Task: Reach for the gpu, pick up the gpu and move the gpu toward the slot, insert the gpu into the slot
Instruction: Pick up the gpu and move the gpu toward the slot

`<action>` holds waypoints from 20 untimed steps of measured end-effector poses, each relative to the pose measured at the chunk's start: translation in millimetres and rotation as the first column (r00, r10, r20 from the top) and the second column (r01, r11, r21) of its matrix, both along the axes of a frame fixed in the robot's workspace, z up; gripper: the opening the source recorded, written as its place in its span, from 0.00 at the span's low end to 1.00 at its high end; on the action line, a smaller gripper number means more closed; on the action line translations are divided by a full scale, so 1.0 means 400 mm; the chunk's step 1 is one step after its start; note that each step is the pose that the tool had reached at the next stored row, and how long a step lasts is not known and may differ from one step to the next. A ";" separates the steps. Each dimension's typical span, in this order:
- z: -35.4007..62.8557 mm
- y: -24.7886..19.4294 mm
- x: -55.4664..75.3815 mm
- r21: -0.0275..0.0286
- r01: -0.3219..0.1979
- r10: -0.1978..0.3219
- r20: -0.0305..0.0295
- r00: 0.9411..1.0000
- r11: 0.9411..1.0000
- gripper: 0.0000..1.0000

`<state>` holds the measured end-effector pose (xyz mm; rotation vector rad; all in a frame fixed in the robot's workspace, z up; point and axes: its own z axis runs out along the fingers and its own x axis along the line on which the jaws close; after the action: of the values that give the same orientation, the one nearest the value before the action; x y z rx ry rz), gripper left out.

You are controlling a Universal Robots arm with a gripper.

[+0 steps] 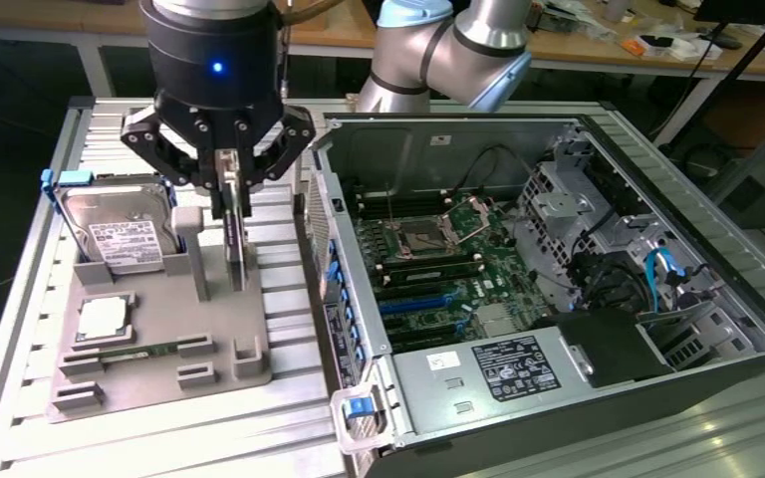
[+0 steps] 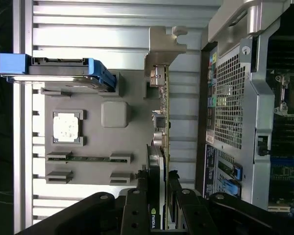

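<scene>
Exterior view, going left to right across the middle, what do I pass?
In order: hard drive → gpu held on edge → motherboard inside the open computer case → blue cable.

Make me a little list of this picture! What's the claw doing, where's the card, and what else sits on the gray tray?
claw: holding the top edge of the gpu
gpu: held upright in the claw, above the gray tray, not yet in the computer
computer case: open, to the exterior view's right of the tray
hard drive: propped in the tray, beside the gpu
memory stick: lying flat in the tray
</scene>
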<state>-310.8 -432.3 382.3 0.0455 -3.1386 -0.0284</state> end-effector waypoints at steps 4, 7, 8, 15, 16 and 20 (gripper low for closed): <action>0.043 0.000 0.000 0.000 0.000 0.000 0.001 1.000 1.000 0.27; 0.061 0.000 0.000 0.000 0.000 0.000 0.001 1.000 1.000 0.27; 0.065 0.000 0.000 0.000 0.000 0.000 0.001 1.000 1.000 0.27; 0.073 0.000 0.003 0.000 0.000 0.000 0.001 1.000 1.000 0.27; 0.073 0.000 0.004 0.000 0.000 0.000 0.001 1.000 1.000 0.27; 0.071 0.000 0.023 0.000 0.000 0.000 0.001 1.000 1.000 0.27</action>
<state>-301.4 -432.2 410.8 0.0456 -3.1401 -0.0285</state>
